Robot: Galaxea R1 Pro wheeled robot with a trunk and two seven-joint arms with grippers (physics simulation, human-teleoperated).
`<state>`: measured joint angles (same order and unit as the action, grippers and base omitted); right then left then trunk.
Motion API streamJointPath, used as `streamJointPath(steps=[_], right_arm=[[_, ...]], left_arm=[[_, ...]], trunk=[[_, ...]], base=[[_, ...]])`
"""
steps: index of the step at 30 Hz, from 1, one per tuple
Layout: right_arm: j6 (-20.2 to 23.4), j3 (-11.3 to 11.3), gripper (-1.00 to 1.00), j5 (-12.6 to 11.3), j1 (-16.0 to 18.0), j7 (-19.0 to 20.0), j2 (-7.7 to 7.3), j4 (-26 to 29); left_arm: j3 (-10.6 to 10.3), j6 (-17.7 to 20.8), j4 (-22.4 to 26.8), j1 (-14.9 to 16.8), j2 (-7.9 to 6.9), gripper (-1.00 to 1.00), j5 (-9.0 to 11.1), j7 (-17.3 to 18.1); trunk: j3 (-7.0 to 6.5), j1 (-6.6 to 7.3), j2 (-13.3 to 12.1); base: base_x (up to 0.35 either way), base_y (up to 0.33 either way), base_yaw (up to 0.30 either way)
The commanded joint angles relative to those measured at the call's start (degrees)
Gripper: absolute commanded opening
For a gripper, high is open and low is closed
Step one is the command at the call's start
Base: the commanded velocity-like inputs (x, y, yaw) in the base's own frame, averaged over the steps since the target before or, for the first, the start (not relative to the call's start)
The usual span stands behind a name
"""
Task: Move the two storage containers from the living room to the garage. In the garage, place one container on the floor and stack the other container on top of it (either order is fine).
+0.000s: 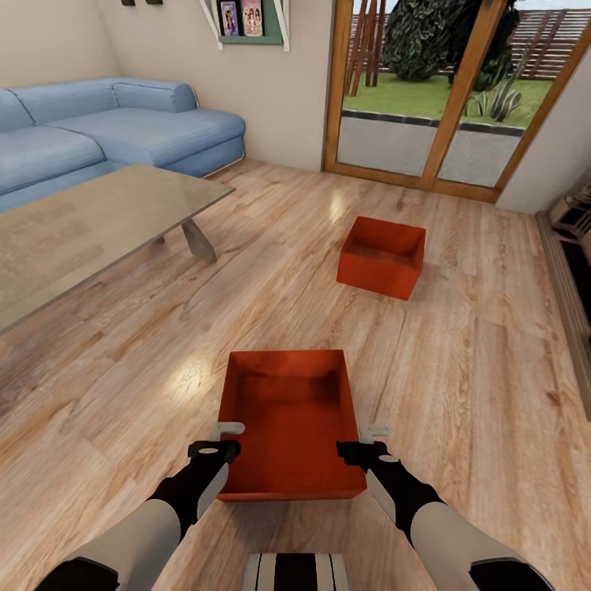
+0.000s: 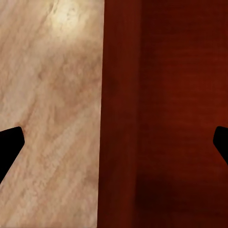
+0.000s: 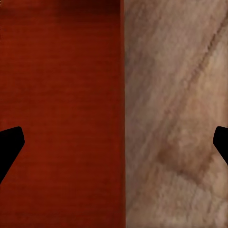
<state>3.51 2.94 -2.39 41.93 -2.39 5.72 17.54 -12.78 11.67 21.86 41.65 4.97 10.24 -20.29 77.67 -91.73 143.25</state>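
Two red-orange open-top storage containers stand on the living room's light wood plank floor [image 1: 460, 353]. The near container [image 1: 291, 423] lies just ahead of me, and the far container [image 1: 382, 256] sits toward the glass doors. My left gripper [image 1: 223, 439] is open at the near container's left wall and my right gripper [image 1: 367, 439] is open at its right wall. In the left wrist view the left gripper [image 2: 114, 142] straddles that red wall [image 2: 121, 95], fingertips wide apart. The right gripper [image 3: 114, 142] likewise spans the container's right edge [image 3: 61, 95]. The garage is out of view.
A glass-topped coffee table [image 1: 90, 222] stands at the left, with a blue sofa [image 1: 123, 123] behind it. Wood-framed glass doors [image 1: 435, 90] close the far wall. A dark fireplace edge [image 1: 574, 246] runs along the right. Open plank floor lies between the two containers.
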Motion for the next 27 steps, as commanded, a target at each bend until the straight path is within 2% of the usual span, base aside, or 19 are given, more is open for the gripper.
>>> streamJointPath(steps=[1, 13, 14, 20, 27], right_arm=[[0.4, 0.3, 1.0, -0.2, 0.0, -0.2, -0.01, 0.1], [0.6, 0.2, 1.0, -0.3, 0.0, -0.2, -0.11, 0.1], [0.6, 0.2, -1.0, -0.3, 0.0, -0.2, -0.1, 0.1], [0.4, 0.2, -1.0, -0.4, 0.0, -0.2, -0.09, 0.1], [0.4, 0.2, -1.0, -0.5, 0.0, -0.2, -0.18, 0.1]], left_arm=[[-0.5, 0.3, 0.1, 0.0, -0.05, 1.0, 0.6, -0.4], [-0.4, 0.8, 0.3, 0.0, -0.08, 1.0, 0.6, -0.5], [-0.4, 0.8, 0.3, 0.0, -0.14, -1.0, 0.6, -0.5], [-0.4, 0.8, 0.3, 0.0, -0.99, -1.0, 0.7, -0.4], [-0.5, 0.8, 0.4, 0.0, -1.01, -1.0, 0.7, -0.5]], trunk=[[0.04, 0.01, 0.0], [0.04, 0.01, 0.0], [0.04, 0.01, 0.0], [0.04, 0.01, 0.0], [0.04, 0.01, 0.0]], base=[[0.0, 0.0, 0.0], [0.0, 0.0, 0.0], [0.0, 0.0, 0.0], [0.0, 0.0, 0.0], [0.0, 0.0, 0.0]])
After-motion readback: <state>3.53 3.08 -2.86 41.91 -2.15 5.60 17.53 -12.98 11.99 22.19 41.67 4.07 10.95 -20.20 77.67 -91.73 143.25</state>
